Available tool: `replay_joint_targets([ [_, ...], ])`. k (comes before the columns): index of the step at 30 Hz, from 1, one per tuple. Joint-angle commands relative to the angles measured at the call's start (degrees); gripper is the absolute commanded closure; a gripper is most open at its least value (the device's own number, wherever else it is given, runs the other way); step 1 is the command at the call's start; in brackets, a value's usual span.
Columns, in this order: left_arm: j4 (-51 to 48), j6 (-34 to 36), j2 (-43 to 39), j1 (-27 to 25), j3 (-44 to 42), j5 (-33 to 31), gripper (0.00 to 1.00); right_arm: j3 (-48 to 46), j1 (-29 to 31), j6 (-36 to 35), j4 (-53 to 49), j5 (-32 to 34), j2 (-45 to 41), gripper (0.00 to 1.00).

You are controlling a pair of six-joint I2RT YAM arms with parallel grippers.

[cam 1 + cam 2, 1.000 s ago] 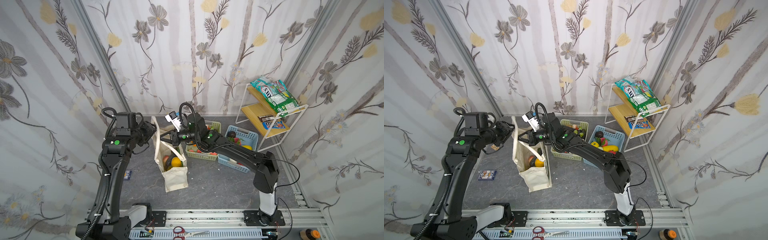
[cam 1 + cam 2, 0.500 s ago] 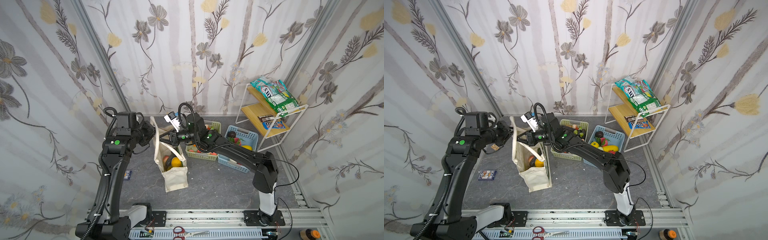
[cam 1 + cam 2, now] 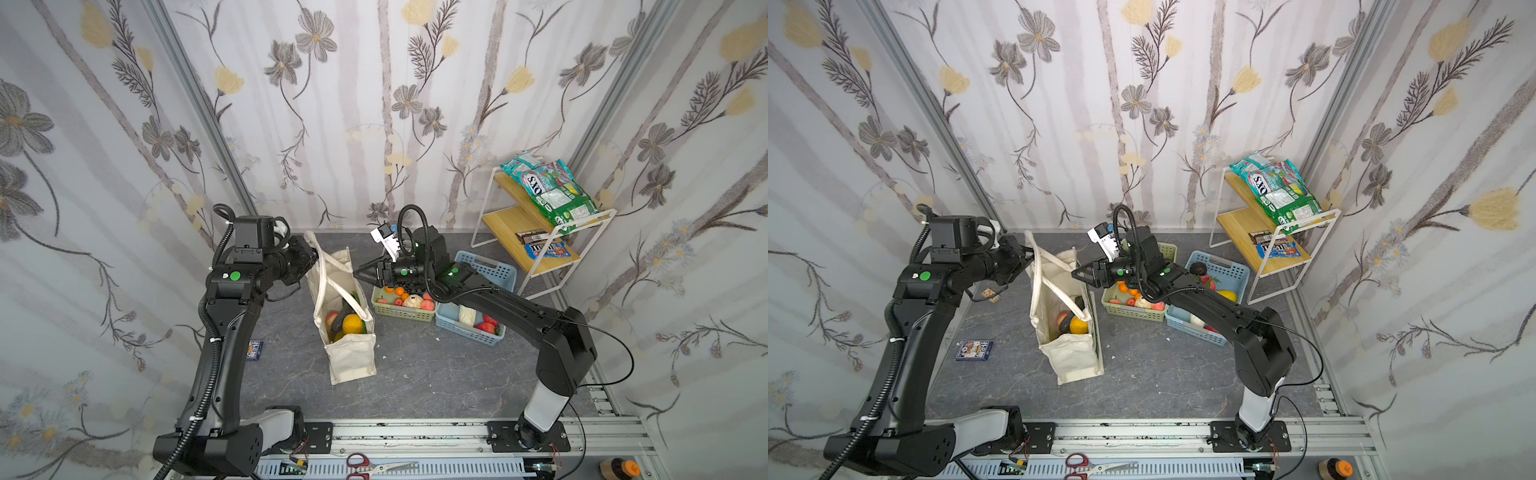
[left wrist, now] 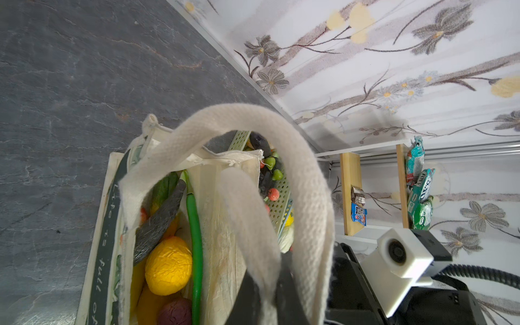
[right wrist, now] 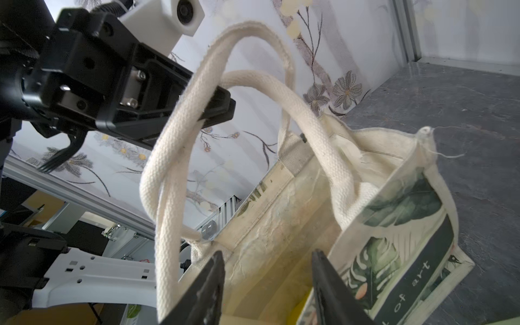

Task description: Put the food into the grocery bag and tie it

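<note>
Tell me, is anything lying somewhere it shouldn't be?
Yes. A pack of playing cards lies alone on the floor left of the grocery bag, and red-handled scissors lie on the slotted strip at the front. Both look like strays here.

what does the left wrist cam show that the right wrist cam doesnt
Only the left wrist view: food lying in the grocery bag, such as a long green stalk and a dark purple fruit, plus the green basket, the shelf with snack packets, and the right arm's wrist camera.
Only the right wrist view: the right claw plainly open above the bag's mouth, and the left arm's wrist camera.
Both: the bag, and the left claw shut on a cream handle.
</note>
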Motion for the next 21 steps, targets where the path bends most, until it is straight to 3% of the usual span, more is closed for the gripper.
replay_joint_targets([
  [1, -0.52, 2.14, 0.59, -0.59, 1.54, 2.77, 1.0, 2.99, 1.37, -5.42, 1.61, -7.09, 2.51, 0.51],
  [11, 0.47, 1.09, 2.61, -2.8, 2.43, 3.87, 1.0, 4.27, 5.57, -3.07, 18.77, -22.39, 8.57, 0.47],
  [16, 0.72, 0.57, 3.59, -3.11, 3.13, 3.87, 1.0, 2.89, 6.88, -7.27, 19.18, -22.11, 7.7, 0.4],
  [21, 1.77, -1.07, 3.92, -3.51, 2.54, 3.52, 1.0, 3.31, 7.4, -4.72, 24.6, -20.21, 9.55, 0.34],
])
